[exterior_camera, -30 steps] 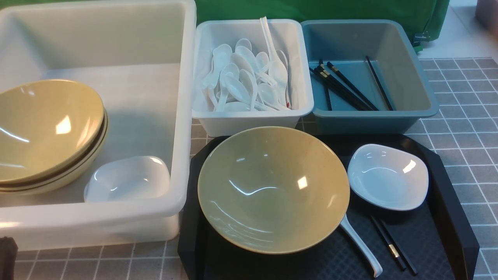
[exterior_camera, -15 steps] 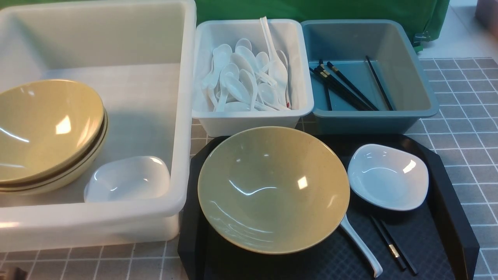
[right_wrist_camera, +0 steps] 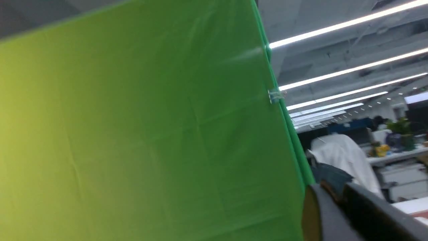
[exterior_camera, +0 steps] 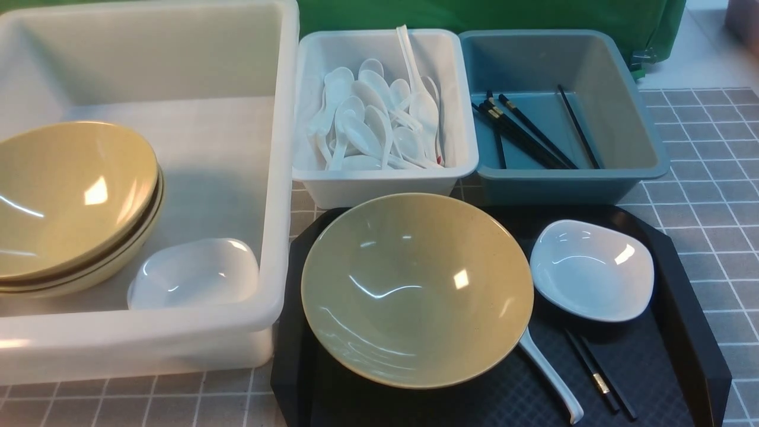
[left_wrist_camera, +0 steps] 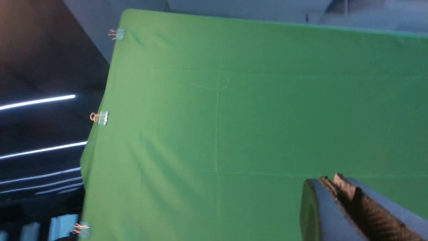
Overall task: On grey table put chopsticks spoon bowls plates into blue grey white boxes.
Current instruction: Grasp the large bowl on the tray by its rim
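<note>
On the black tray (exterior_camera: 682, 332) sit a tan bowl (exterior_camera: 415, 290), a white plate (exterior_camera: 592, 270), a white spoon (exterior_camera: 551, 379) with its scoop hidden under the bowl, and black chopsticks (exterior_camera: 599, 373). The big white tub (exterior_camera: 278, 178) holds stacked tan bowls (exterior_camera: 71, 196) and a white plate (exterior_camera: 195, 273). The small white bin (exterior_camera: 385, 187) is full of spoons, and the blue-grey bin (exterior_camera: 557, 190) holds chopsticks. Neither gripper shows in the front view. My left gripper (left_wrist_camera: 329, 179) is shut and empty. My right gripper (right_wrist_camera: 334, 189) has its jaws close together with nothing between them.
The grey table (exterior_camera: 711, 178) with white grid lines runs along the right side and the front. A green cloth screen (left_wrist_camera: 234, 134) stands behind the bins and fills both wrist views; an office room shows beyond it.
A dark part of the left arm at the front view's lower left corner has dropped out of sight. The dishes and bins have not moved.
</note>
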`<action>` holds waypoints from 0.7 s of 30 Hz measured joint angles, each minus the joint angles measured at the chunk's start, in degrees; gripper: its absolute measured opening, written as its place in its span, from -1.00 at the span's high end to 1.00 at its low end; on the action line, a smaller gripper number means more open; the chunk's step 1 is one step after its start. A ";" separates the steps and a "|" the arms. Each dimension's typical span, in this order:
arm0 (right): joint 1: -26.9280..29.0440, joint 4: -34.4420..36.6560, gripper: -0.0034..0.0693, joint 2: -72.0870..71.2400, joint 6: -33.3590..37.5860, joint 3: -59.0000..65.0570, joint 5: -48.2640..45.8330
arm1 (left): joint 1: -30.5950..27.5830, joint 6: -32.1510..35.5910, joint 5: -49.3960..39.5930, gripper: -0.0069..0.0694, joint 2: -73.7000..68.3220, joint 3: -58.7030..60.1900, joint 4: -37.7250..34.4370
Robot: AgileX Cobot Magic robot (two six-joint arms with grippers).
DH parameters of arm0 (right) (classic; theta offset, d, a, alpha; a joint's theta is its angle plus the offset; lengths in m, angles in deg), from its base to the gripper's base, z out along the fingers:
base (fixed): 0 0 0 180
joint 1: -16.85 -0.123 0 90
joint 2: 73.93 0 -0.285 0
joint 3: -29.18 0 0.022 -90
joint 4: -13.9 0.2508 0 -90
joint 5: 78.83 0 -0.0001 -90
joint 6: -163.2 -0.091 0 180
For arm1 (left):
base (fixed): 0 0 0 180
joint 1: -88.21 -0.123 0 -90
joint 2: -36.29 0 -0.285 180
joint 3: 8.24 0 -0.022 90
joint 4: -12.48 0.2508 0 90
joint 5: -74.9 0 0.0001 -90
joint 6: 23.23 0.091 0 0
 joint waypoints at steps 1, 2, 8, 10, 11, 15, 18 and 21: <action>0.00 0.00 0.69 0.58 0.50 -1.01 -0.52 | 0.00 0.00 -0.64 0.84 -0.51 -0.83 0.60; 0.00 0.00 0.75 3.05 3.98 -4.35 -4.34 | 0.00 0.00 -4.28 0.84 -4.41 -6.15 2.01; 0.00 0.00 0.80 16.20 10.02 -14.06 -15.63 | 0.00 -3.86 -11.83 0.84 -22.92 -19.32 3.47; 0.00 0.00 0.80 20.00 10.02 -15.48 -20.45 | 0.74 -6.63 -16.58 0.84 -27.89 -22.15 3.47; 0.00 0.00 0.80 22.79 10.10 -16.65 -24.94 | 1.67 -7.72 -19.83 0.84 -30.39 -23.73 3.47; 0.00 0.13 0.80 31.64 14.17 -20.24 -41.86 | 9.16 -6.17 -34.61 0.84 -39.31 -30.52 2.90; 0.00 4.58 0.80 37.05 20.90 -21.29 -50.15 | 19.56 2.34 -47.95 0.84 -47.86 -37.69 -2.49; 0.00 12.69 0.80 39.77 29.92 -21.62 -51.24 | 27.97 12.91 -59.01 0.84 -60.28 -46.72 -11.63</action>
